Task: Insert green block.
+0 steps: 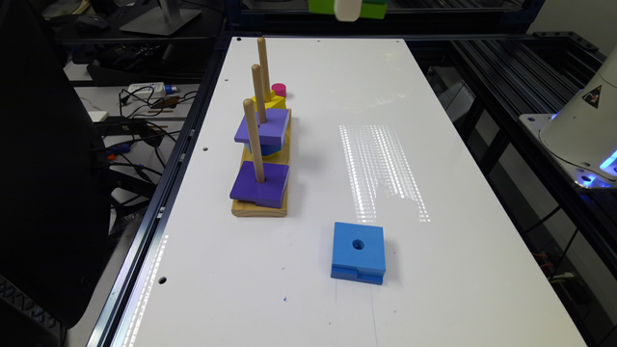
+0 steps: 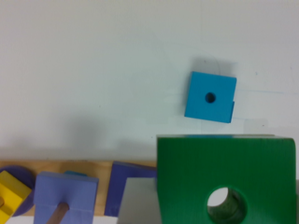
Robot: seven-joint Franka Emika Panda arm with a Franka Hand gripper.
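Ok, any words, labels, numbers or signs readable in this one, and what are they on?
No readable text.
Warning sign on the white robot base: a triangle symbol, no words legible.
White power strip off the table: any marking too small to read.
Green block, blue block, purple blocks: unmarked.
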